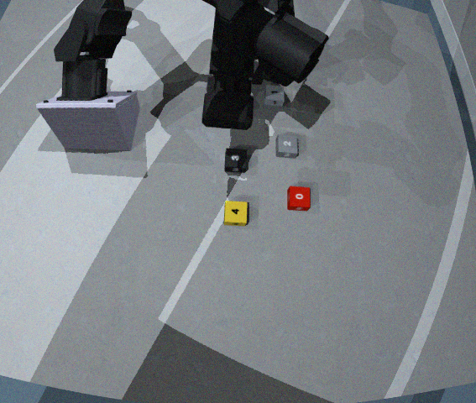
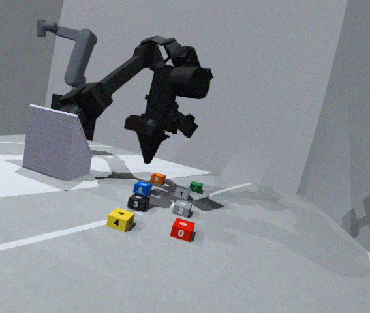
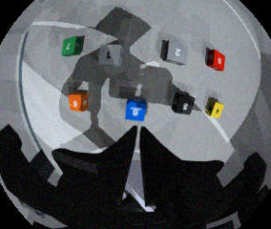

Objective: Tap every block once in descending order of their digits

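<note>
My gripper is shut with nothing between its tips. It hangs above the table near the blue block 6, clear of it. The orange block, seemingly 8, and green block 7 lie farther back. The black block 3 and yellow block 4 lie forward. Grey blocks 1 and 2 and red block 0 form another row.
A pale purple slanted box stands at the left by the arm's base. The arm hides the blue, orange and green blocks in the top view. Arm shadows fall across the table around the blocks.
</note>
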Controlling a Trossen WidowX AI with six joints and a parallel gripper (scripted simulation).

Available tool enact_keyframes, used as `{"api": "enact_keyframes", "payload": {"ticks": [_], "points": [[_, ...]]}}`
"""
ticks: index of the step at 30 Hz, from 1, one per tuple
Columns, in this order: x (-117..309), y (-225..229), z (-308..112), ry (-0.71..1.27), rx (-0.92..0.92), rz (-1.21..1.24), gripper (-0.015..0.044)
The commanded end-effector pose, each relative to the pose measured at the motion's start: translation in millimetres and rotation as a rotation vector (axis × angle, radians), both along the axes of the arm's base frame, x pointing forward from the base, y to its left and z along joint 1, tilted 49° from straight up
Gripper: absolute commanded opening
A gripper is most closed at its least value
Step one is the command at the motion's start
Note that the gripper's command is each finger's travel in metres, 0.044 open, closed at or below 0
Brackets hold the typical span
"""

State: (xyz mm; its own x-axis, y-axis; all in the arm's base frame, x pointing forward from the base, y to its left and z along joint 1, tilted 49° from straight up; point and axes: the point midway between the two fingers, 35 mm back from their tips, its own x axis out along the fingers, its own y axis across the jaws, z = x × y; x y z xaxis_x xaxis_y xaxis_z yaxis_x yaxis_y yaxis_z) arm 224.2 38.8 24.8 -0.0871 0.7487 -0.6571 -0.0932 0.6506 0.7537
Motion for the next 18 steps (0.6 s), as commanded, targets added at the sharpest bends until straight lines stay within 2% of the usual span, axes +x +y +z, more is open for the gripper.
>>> {"api": "enact_keyframes", "payload": {"ticks": [1, 8, 18], "points": [[4.1, -39.8, 34.1, -0.015, -0.003, -0.006, 0.0020], [8.4, -47.1, 31.7, -0.016, -0.003, -0.006, 0.0020], [51.3, -129.4, -58.0, -0.021, -0.013, -0.007, 0.0020]]}}
